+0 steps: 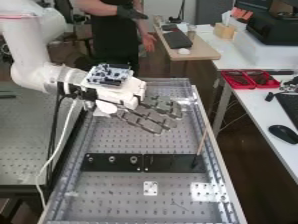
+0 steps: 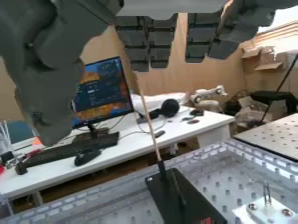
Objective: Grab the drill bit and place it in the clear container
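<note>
The hand [image 1: 151, 114] is above the perforated board, left of and apart from a thin tan rod [image 1: 201, 141]. Its dark fingers are straight and hold nothing. In the wrist view the hand [image 2: 158, 42] has its fingers extended, with the thumb apart from them. The rod [image 2: 149, 125] leans slightly, its dark lower end at the black plate [image 2: 174, 200]. In the high view that end meets the right part of the black plate [image 1: 166, 163]. Whether this rod is the drill bit I cannot tell. Low clear walls [image 1: 213, 155] surround the board; a separate clear container cannot be made out.
A small white plate [image 1: 151, 188] lies on the board near the black plate, which has several round holes. To the right, a white table [image 1: 266, 112] bears red trays [image 1: 249, 79] and a black mouse [image 1: 284, 133]. A cable hangs down from the arm at the left.
</note>
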Tool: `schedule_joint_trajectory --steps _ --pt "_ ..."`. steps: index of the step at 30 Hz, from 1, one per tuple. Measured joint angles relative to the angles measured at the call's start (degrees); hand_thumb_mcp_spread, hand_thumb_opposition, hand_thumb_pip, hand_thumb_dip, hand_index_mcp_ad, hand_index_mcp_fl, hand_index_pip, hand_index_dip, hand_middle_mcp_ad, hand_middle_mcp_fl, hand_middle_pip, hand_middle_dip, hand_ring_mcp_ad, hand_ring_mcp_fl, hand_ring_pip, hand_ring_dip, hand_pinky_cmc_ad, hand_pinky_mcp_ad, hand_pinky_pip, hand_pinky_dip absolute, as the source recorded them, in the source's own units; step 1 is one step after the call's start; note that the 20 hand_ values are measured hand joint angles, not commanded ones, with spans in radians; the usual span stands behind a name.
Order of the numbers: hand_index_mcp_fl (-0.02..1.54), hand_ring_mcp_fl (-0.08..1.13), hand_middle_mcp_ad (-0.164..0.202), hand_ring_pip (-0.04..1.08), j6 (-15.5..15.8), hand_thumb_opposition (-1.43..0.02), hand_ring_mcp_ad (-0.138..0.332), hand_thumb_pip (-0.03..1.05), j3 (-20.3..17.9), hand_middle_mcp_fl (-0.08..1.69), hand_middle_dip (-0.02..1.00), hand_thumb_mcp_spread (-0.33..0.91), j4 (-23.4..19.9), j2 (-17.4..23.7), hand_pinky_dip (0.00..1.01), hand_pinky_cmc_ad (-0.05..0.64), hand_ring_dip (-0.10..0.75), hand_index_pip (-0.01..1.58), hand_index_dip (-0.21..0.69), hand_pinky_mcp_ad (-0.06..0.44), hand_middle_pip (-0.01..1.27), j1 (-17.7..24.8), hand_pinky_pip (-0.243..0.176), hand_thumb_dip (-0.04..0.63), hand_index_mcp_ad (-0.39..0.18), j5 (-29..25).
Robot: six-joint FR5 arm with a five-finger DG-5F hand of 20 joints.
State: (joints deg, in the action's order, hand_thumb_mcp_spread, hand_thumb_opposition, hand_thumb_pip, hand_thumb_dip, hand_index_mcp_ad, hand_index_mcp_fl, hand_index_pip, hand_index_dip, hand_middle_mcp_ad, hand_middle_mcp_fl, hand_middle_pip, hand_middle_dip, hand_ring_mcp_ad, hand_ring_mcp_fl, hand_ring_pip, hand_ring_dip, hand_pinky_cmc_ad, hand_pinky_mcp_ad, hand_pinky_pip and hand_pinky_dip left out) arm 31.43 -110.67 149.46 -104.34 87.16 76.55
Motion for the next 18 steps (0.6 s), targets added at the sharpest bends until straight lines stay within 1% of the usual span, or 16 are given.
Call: schedule_joint_trajectory --steps 1,2,3,4,5,6,7,8,9,11,13,14,18 --pt "0.16 0.02 0.052 0.09 -0.12 -0.73 0.154 0.65 0.13 0.02 0.11 0.29 0.05 -0.34 0.21 0.208 0.019 0.09 0.251 0.113 0.16 -0.10 -0.106 0.126 0.038 -0.01" --pt "0.18 0.02 0.056 0.09 -0.33 -0.73 0.164 0.68 0.38 0.02 0.11 0.29 0.07 -0.86 0.21 0.211 0.019 0.10 0.251 0.113 0.16 -0.27 -0.106 0.134 0.038 0.00" --pt "0.17 0.02 0.056 0.09 -0.54 -0.74 0.164 0.70 0.53 0.02 0.11 0.30 0.05 -1.25 0.21 0.218 0.019 0.14 0.251 0.117 0.16 -0.40 -0.106 0.143 0.038 0.04" --pt "0.19 0.02 0.056 0.09 -0.70 -0.74 0.164 0.72 0.60 0.03 0.11 0.29 -0.08 -1.50 0.21 0.234 0.019 0.21 0.251 0.122 0.16 -0.50 -0.106 0.168 0.038 0.09" --pt "0.22 0.02 0.056 0.09 -0.97 -0.76 0.164 0.73 0.70 0.02 0.11 0.30 -0.40 -1.90 0.21 0.227 0.019 0.31 0.251 0.127 0.15 -0.65 -0.106 0.190 0.038 0.17" --pt "0.24 0.02 0.052 0.09 -1.20 -0.77 0.164 0.73 0.88 0.02 0.11 0.30 -0.68 -2.34 0.21 0.248 0.019 0.36 0.251 0.131 0.16 -0.82 -0.106 0.206 0.038 0.26" --pt "0.25 0.02 0.052 0.09 -1.27 -0.79 0.164 0.73 0.97 0.03 0.13 0.30 -0.72 -2.53 0.21 0.244 0.019 0.42 0.246 0.134 0.16 -0.88 -0.106 0.223 0.030 0.29" --pt "0.26 0.02 0.056 0.09 -1.41 -0.80 0.166 0.73 1.28 0.03 0.13 0.30 -0.76 -3.05 0.23 0.265 0.019 0.50 0.243 0.129 0.16 -1.04 -0.105 0.250 0.024 0.37" --pt "0.25 0.02 0.052 0.09 -1.52 -0.80 0.168 0.74 1.65 0.02 0.13 0.30 -0.77 -3.60 0.23 0.264 0.019 0.57 0.243 0.127 0.16 -1.21 -0.105 0.251 0.021 0.46" --pt "0.25 0.02 0.052 0.09 -1.68 -0.82 0.169 0.82 2.23 0.05 0.13 0.30 -0.81 -4.44 0.23 0.262 0.016 0.77 0.243 0.127 0.16 -1.48 -0.105 0.265 0.019 0.65" --pt "0.26 0.02 0.052 0.09 -1.79 -0.85 0.169 0.82 2.85 0.05 0.14 0.30 -0.79 -5.21 0.23 0.262 0.019 0.89 0.244 0.127 0.16 -1.78 -0.105 0.300 0.019 0.89" --pt "0.26 0.02 0.052 0.09 -1.84 -0.86 0.169 0.82 3.25 0.04 0.14 0.32 -0.72 -5.67 0.23 0.262 0.019 0.93 0.241 0.127 0.16 -1.97 -0.105 0.316 0.019 1.08" --pt "0.24 0.02 0.054 0.09 -1.75 -0.87 0.164 0.82 4.85 0.06 0.14 0.31 -0.36 -7.41 0.23 0.265 0.019 1.06 0.241 0.131 0.16 -2.67 -0.105 0.316 0.019 1.66"
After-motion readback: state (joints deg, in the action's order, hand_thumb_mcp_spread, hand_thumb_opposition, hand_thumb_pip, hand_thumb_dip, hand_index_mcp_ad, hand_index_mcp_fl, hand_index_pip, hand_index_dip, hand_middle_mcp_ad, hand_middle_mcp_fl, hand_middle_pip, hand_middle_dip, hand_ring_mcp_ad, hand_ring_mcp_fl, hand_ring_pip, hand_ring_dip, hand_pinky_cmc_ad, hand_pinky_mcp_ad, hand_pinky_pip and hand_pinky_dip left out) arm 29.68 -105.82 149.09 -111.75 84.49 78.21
